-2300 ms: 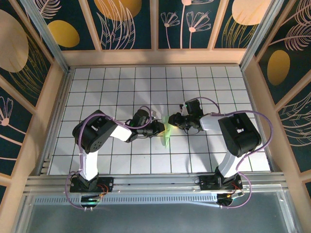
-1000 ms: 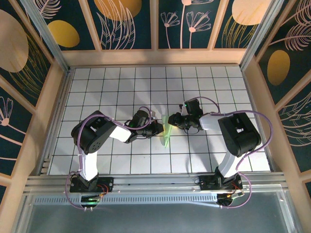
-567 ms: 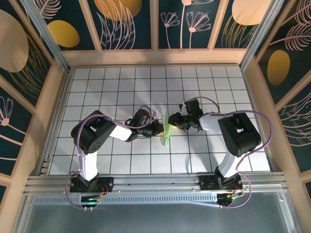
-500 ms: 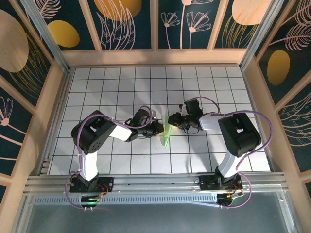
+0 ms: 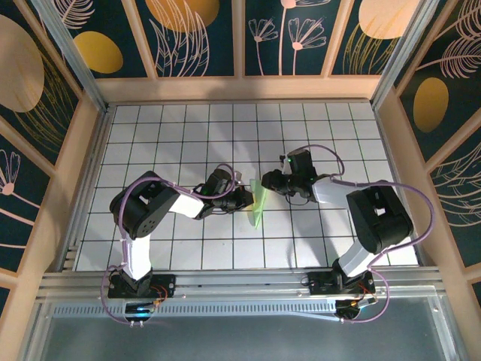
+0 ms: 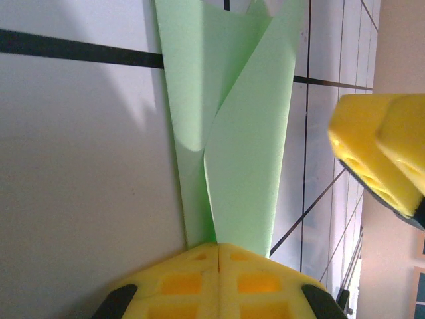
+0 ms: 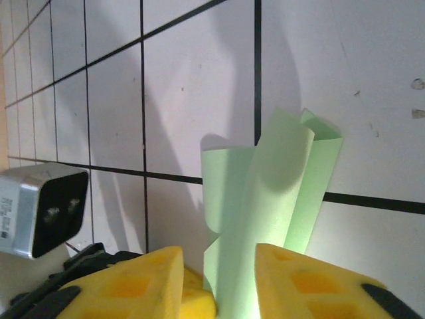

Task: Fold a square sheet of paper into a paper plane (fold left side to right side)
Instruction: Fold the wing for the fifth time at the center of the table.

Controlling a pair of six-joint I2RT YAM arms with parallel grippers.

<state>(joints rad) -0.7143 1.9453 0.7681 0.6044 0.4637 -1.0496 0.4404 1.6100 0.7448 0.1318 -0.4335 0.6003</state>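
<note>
1. Left arm (image 5: 161,201) and right arm (image 5: 370,209) stretch inward, low over the desk (image 5: 188,135), nearly meeting mid-desk.
2. One paper plane (image 5: 258,209): left claw (image 5: 247,199) pinched together on it, right claw (image 5: 268,183) apart, straddling it.

Nothing legible; the small label on the grey box (image 7: 40,209) seems too blurred.

Paper plane (image 6: 246,153): far end past the left wrist view's top edge, near end inside the left pincer (image 6: 219,247).
</note>
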